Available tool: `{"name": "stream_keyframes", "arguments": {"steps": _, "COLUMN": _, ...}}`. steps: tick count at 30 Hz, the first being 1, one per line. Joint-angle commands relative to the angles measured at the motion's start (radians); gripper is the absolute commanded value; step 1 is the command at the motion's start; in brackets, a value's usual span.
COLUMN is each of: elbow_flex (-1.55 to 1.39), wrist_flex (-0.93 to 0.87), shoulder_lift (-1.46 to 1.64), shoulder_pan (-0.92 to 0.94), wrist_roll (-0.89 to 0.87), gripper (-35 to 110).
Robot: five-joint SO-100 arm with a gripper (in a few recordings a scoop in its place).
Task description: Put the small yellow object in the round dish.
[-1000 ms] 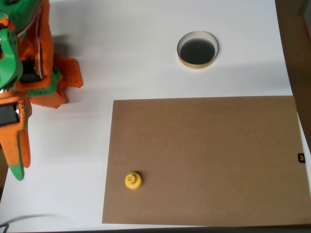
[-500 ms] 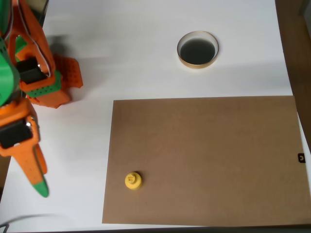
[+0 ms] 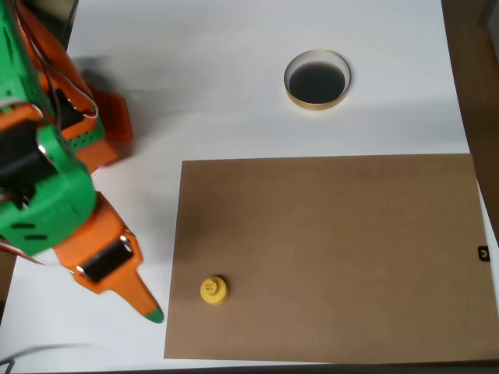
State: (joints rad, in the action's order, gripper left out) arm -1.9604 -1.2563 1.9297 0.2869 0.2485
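The small yellow object [image 3: 213, 290] stands on the lower left part of a brown board, a round base with a knob on top. The round dish [image 3: 316, 105] sits on the white table at the upper middle, tan rim and dark inside, with nothing in it. My orange and green gripper [image 3: 152, 312] reaches in from the left and points down-right. Its green tip is above the white table just left of the board's edge, a short way left of and below the yellow object and not touching it. The fingers show as one tapered point, holding nothing.
A brown board [image 3: 335, 249] covers the lower right of the white table [image 3: 203, 93]. The arm's orange base [image 3: 97, 132] stands at the left edge. The table ends at the right, with a dark floor [image 3: 475, 78] beyond it.
The arm has swung out from the left edge to the right and down. Its gripper tip has moved from the far left to just beside the board near the yellow object. Object and dish have not moved.
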Motion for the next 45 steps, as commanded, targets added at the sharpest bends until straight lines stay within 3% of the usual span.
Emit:
{"name": "stream_keyframes", "arguments": {"steps": 1, "elbow_flex": 0.098, "wrist_flex": -0.020, "shoulder_lift": -0.038, "shoulder_pan": -0.028, "wrist_roll": 0.005, "gripper": 27}}
{"name": "stream_keyframes", "arguments": {"steps": 28, "elbow_flex": 0.341, "wrist_flex": 0.021, "shoulder_lift": -0.463, "shoulder_pan": -0.175, "wrist_roll": -0.060, "gripper": 25}}
{"name": "stream_keyframes", "arguments": {"steps": 45, "elbow_flex": 0.379, "wrist_flex": 0.023, "shoulder_lift": -0.543, "shoulder_pan": -0.218, "wrist_roll": -0.100, "gripper": 23}}
